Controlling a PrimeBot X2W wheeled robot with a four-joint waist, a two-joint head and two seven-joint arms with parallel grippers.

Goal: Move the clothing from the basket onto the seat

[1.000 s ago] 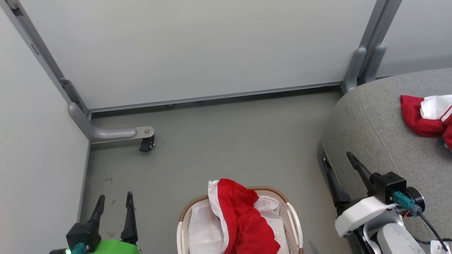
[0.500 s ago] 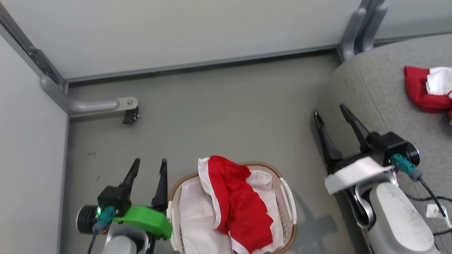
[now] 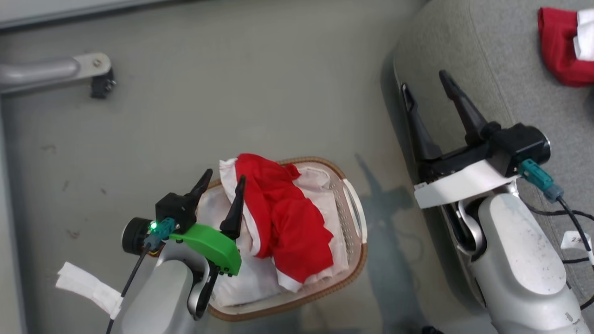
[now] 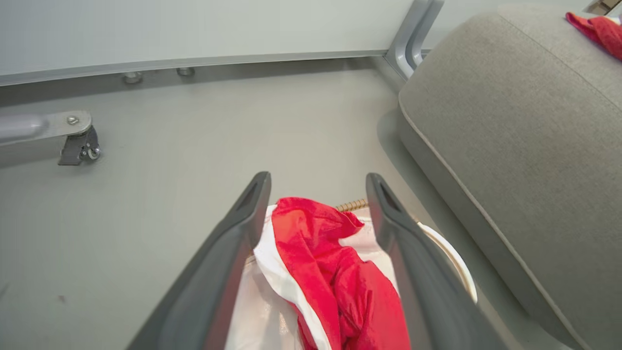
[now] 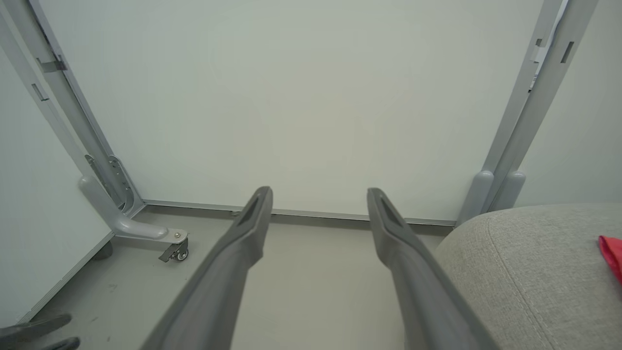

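Observation:
The red clothing (image 3: pixel 283 218) with white trim lies heaped in the oval basket (image 3: pixel 355 218), draped over its far rim. The left wrist view shows the clothing (image 4: pixel 330 262) between and beyond the fingers, with the basket's woven rim (image 4: pixel 352 205) behind it. My left gripper (image 3: pixel 224 176) is open above the basket's left edge, its right finger close to the red fabric and nothing held. My right gripper (image 3: pixel 423 80) is open and empty at the left edge of the grey seat (image 3: pixel 487 51). A second red and white garment (image 3: pixel 559 46) lies on the seat.
A white liner (image 3: pixel 241 283) lines the basket. A grey partition foot with a caster (image 3: pixel 100 79) stands on the floor at far left. Wall panels and a post (image 5: pixel 505 160) close off the back. Cables (image 3: pixel 571 218) trail over the seat by my right arm.
The camera has tilted down, shifting the whole picture. My left gripper has moved right, from beside the basket to over its left edge, near the red clothing. Both grippers stay open.

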